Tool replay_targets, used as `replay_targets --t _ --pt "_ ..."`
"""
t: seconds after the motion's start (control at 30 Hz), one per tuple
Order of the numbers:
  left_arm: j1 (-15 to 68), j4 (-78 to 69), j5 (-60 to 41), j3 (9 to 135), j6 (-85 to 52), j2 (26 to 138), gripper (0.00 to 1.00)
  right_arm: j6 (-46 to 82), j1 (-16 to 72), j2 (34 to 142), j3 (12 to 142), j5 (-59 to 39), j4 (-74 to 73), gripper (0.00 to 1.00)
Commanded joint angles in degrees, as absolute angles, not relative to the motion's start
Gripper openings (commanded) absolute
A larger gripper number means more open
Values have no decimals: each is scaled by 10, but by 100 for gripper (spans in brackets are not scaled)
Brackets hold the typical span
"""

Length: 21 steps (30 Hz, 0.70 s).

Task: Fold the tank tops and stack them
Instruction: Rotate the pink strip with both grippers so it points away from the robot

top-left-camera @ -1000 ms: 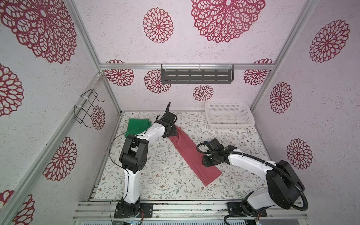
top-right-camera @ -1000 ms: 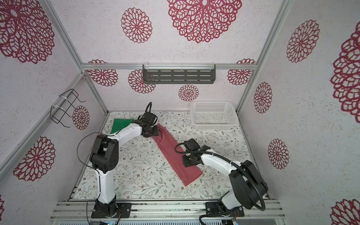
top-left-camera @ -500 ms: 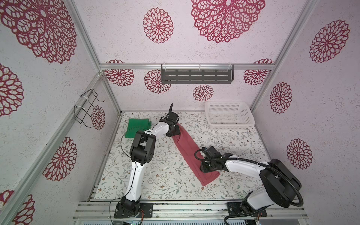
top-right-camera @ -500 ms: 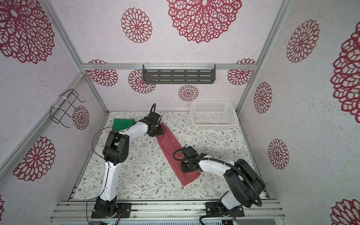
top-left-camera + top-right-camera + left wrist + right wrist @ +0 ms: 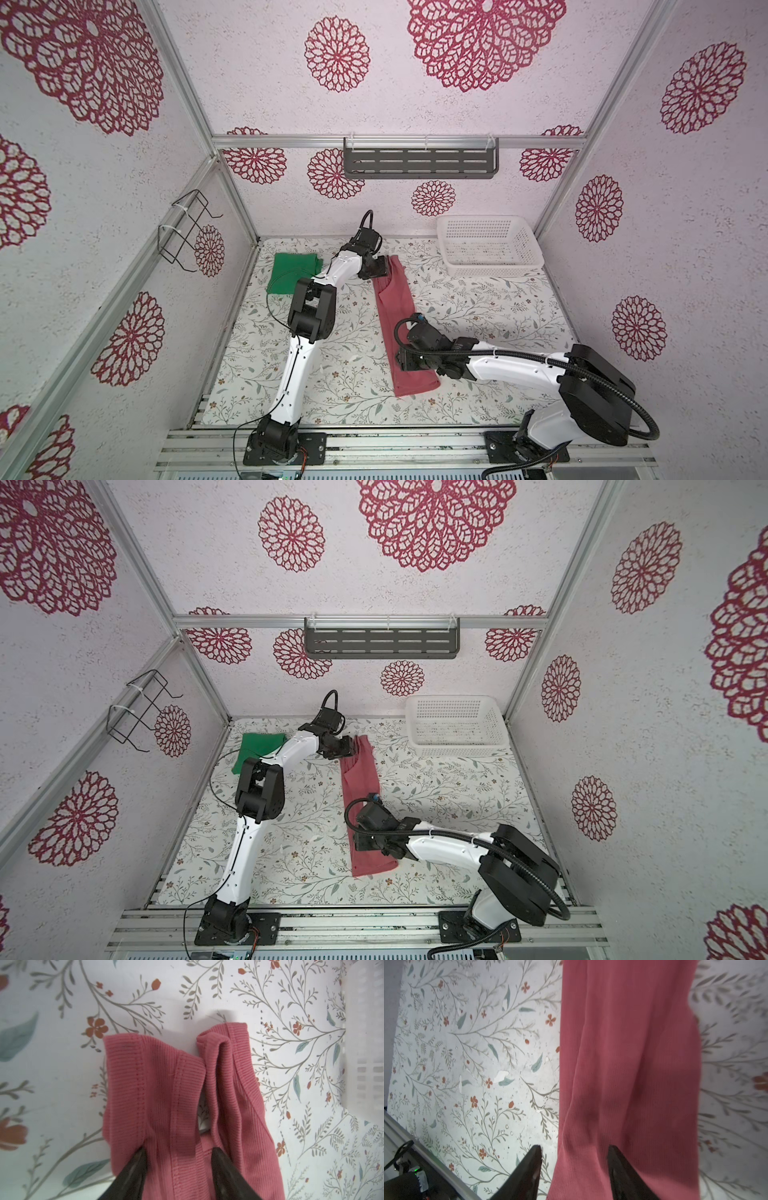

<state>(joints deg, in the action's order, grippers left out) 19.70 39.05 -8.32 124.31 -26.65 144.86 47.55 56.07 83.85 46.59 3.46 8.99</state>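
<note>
Floral bench (image 5: 478,299) | red tank top (image 5: 395,299) — looks soft, limp; pinch edges beneath fingertips | left end effector (image 5: 179,1150), right end effector (image 5: 574,1148) — both released

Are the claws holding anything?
Seemingly nothing: left claw open at the straps of the dusty pink ribbed tank top, right claw open near its hem.

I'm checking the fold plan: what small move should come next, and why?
Probably close the right gripper on the near end of the pink top, to start a crosswise fold. It lies as a long strip; that gripper and the left gripper stand open at its ends.
</note>
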Motion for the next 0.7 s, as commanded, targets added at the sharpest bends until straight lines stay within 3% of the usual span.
replay_targets --t 0.0,0.4,0.57,0.67 --pt "179 422 -73 1217 -217 1395 56 457 534 794 460 58 172 50" --pt "228 332 -67 889 -286 1162 57 528 557 781 342 -13 113 39" --pt "275 328 -74 732 -363 1016 58 458 550 733 433 11 240 51" --pt "337 333 -52 629 -438 925 60 427 503 695 461 -18 284 57"
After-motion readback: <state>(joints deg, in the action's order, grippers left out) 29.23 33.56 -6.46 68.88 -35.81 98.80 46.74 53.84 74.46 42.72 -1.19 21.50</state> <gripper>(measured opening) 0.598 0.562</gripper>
